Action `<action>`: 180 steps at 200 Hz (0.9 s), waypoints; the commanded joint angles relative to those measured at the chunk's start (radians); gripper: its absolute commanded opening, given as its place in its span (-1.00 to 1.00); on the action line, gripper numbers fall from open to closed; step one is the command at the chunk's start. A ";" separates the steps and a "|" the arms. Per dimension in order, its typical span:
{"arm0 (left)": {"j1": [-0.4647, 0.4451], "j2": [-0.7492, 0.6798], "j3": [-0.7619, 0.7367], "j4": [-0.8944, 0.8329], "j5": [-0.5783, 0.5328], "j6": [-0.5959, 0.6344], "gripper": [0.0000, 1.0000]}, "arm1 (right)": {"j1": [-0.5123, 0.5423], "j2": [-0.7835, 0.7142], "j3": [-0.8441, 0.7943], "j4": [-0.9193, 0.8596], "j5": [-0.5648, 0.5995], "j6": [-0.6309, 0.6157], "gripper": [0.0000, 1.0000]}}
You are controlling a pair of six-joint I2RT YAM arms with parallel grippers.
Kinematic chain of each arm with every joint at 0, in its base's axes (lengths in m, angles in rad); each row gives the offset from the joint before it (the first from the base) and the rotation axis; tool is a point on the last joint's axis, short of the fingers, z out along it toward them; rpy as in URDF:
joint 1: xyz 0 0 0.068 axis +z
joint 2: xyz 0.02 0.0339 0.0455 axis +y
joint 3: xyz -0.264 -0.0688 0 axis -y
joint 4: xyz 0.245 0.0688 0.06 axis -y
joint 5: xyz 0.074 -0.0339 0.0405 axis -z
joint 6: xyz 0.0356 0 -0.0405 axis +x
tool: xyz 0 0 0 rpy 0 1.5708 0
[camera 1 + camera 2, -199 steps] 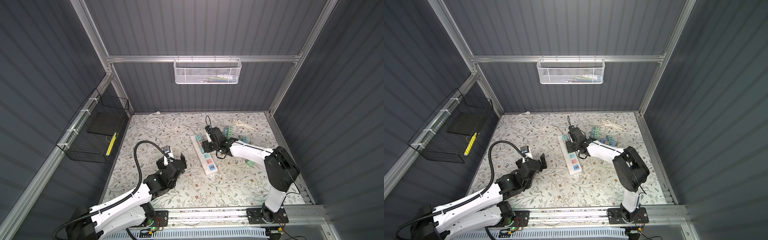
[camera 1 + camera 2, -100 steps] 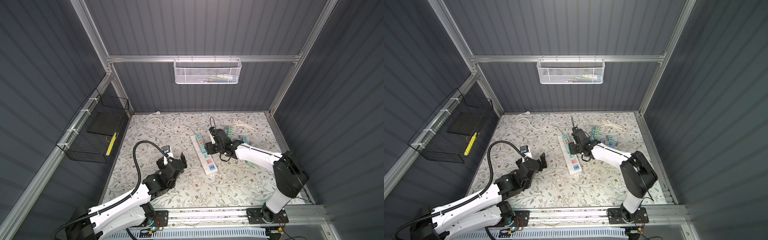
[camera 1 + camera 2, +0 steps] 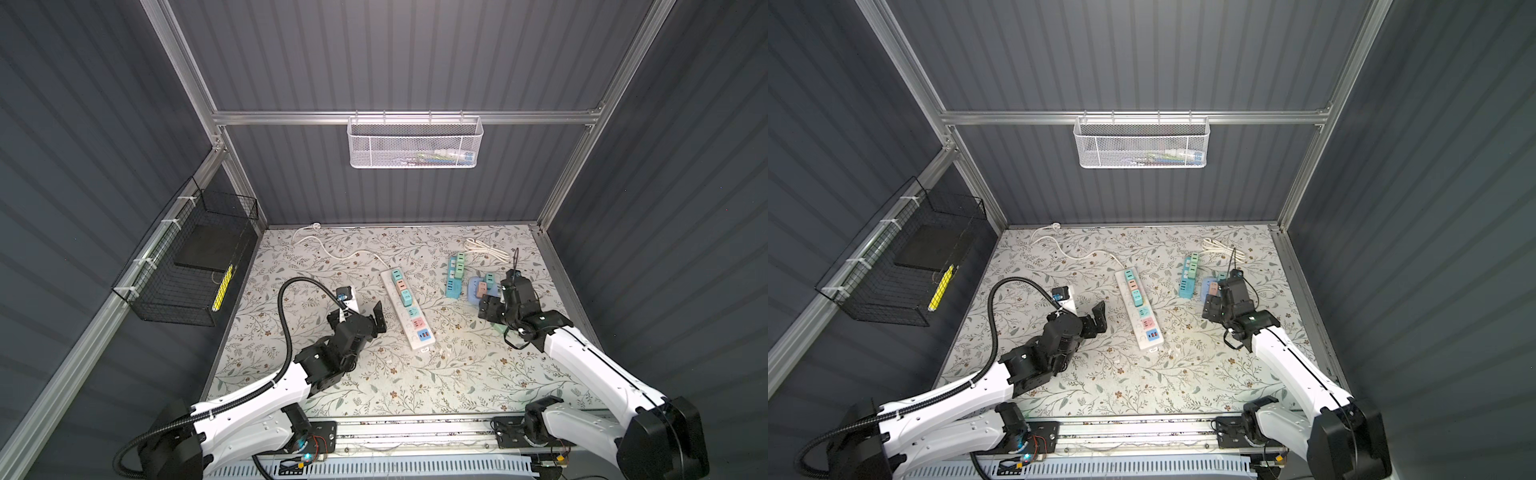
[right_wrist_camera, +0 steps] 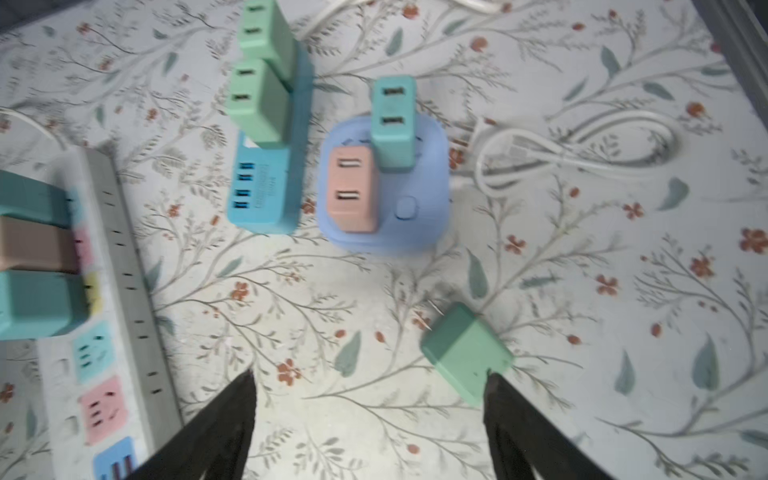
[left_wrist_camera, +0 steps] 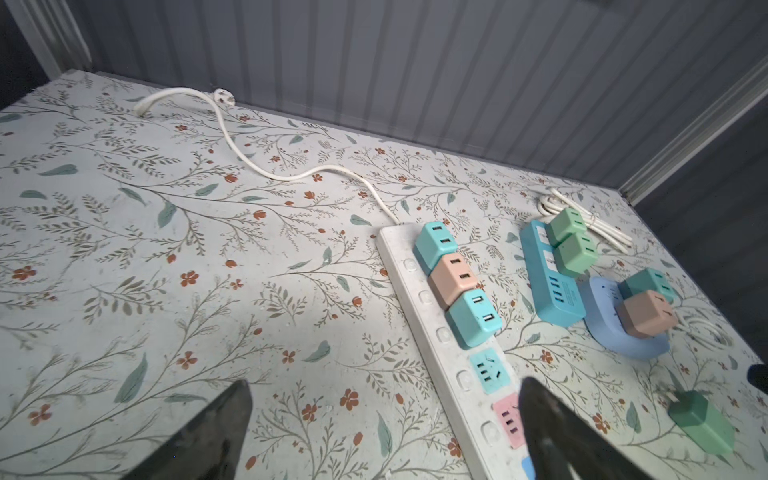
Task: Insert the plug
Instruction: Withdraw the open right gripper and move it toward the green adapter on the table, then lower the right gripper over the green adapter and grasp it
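Observation:
A loose green plug [image 4: 465, 353] lies on its side on the floral table, prongs showing, also seen in the left wrist view [image 5: 702, 424]. My right gripper [image 4: 370, 376] hovers over it, open, one fingertip [image 4: 494, 386] at the plug's edge and nothing between the jaws; it shows in both top views [image 3: 494, 307] [image 3: 1214, 307]. The white power strip [image 3: 409, 307] [image 3: 1140, 309] [image 5: 436, 324] holds three cube plugs at its far end, with a free teal socket [image 5: 488, 370] and a free pink socket [image 5: 509, 415]. My left gripper [image 3: 357, 318] [image 5: 384, 384] is open, left of the strip.
A blue strip [image 4: 266, 195] carrying two green cubes and a lilac round adapter [image 4: 415, 216] carrying a teal and a pink cube sit right of the white strip. A coiled white cord [image 3: 486, 249] lies at the back right. Wire baskets hang on the left wall [image 3: 187, 266] and back wall [image 3: 413, 143].
My right gripper has left the white strip, swung right and nearer to the green plug, and opened wider. The left arm has moved slightly to the right.

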 commanded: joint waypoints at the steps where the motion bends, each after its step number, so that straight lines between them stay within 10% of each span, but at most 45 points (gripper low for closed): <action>1: 0.006 0.051 0.033 0.046 0.075 0.040 1.00 | -0.102 0.029 -0.016 -0.014 -0.122 0.070 0.78; 102: 0.007 0.014 0.046 -0.016 0.112 0.078 1.00 | -0.193 0.273 -0.077 0.243 -0.275 0.111 0.72; 180: 0.009 0.019 0.061 -0.023 0.110 0.084 0.99 | -0.035 0.208 -0.142 0.230 -0.337 0.232 0.65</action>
